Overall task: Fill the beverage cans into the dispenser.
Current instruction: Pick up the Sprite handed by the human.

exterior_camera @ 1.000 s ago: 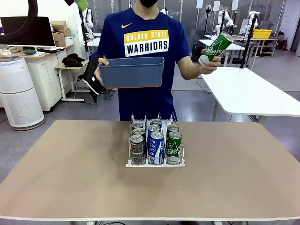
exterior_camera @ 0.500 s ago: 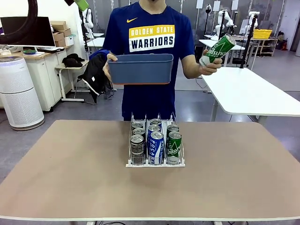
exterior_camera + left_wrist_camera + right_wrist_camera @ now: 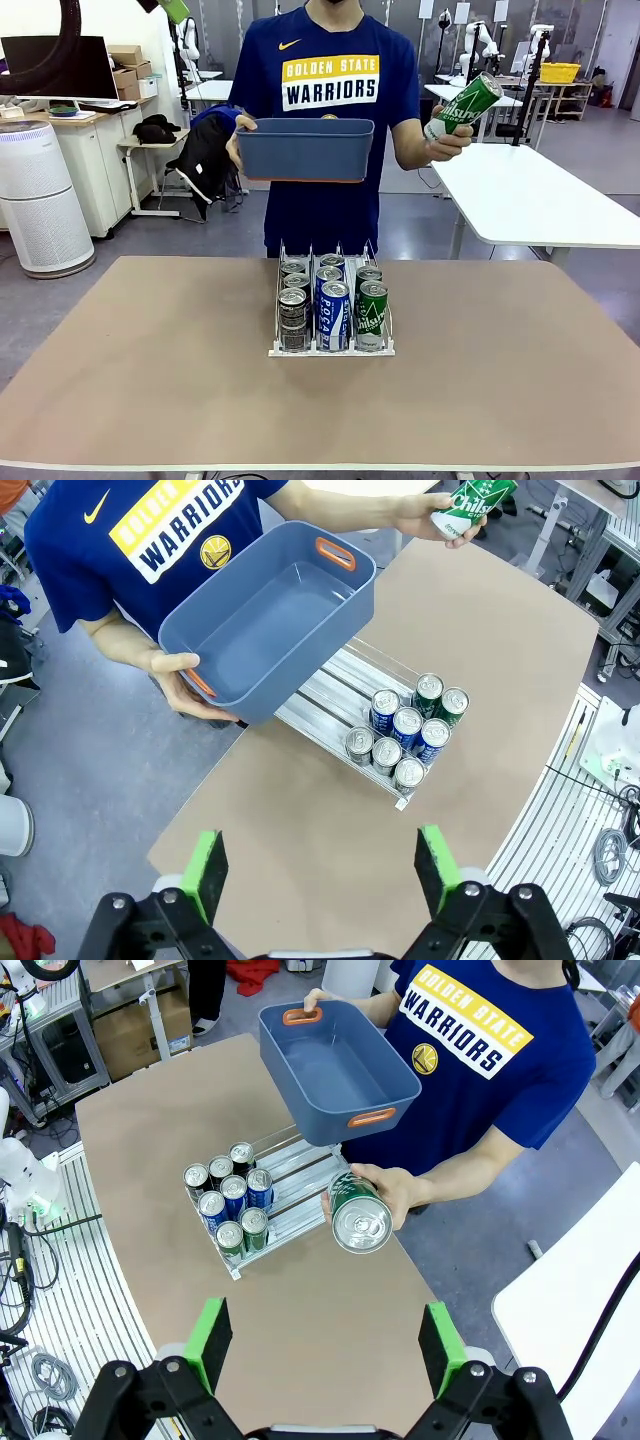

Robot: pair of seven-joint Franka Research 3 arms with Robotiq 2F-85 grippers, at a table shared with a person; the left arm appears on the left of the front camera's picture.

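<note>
The dispenser (image 3: 330, 351) stands mid-table with several beverage cans at its front end: black ones (image 3: 292, 318) on the left, blue ones (image 3: 333, 315) in the middle, green ones (image 3: 371, 312) on the right. Its rear lanes (image 3: 325, 695) (image 3: 300, 1175) lie bare. A person at the far side holds one more green can (image 3: 461, 105) (image 3: 470, 502) (image 3: 360, 1222) up in one hand. My left gripper (image 3: 322, 870) and my right gripper (image 3: 325, 1345) hang high above the table, both open with nothing between the fingers.
The person's other hand holds an empty blue-grey tub (image 3: 305, 150) (image 3: 270, 620) (image 3: 335, 1075) over the table's far edge. The brown table (image 3: 150, 380) has wide free room on both sides of the dispenser. A white table (image 3: 540, 200) stands behind on the right.
The person has shifted to the right and straightened up, carrying the tub a little right and higher. The raised green can has stayed nearly in place. The cans in the dispenser have not moved.
</note>
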